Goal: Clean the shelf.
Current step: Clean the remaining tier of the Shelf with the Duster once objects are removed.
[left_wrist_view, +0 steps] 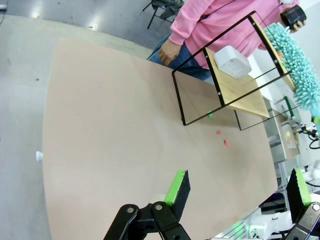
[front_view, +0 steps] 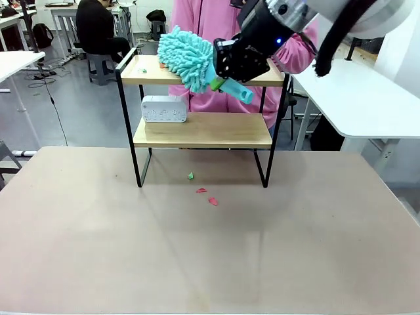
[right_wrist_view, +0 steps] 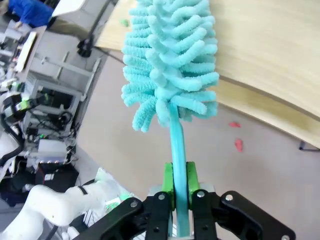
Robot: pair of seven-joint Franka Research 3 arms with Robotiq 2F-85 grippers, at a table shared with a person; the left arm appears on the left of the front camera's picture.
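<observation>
The shelf (front_view: 202, 130) stands at the table's back edge, with two wooden boards in a black frame. My right gripper (front_view: 222, 73) is shut on the handle of a teal fluffy duster (front_view: 187, 56), whose head lies over the left half of the top board (front_view: 262, 79). In the right wrist view the green pads (right_wrist_view: 168, 184) clamp the duster handle (right_wrist_view: 177, 150), and the duster head (right_wrist_view: 172, 60) rests against the top board (right_wrist_view: 270, 45). A green scrap (front_view: 144, 70) lies on that board. My left gripper (left_wrist_view: 238, 192) hangs open above the table, well away from the shelf (left_wrist_view: 235, 87).
A white box (front_view: 164, 108) sits on the lower board's left end. One green scrap (front_view: 191, 176) lies on the table under the shelf, and two red scraps (front_view: 212, 201) lie in front of it. A person in a pink top (front_view: 216, 20) stands close behind it. White tables flank the sides.
</observation>
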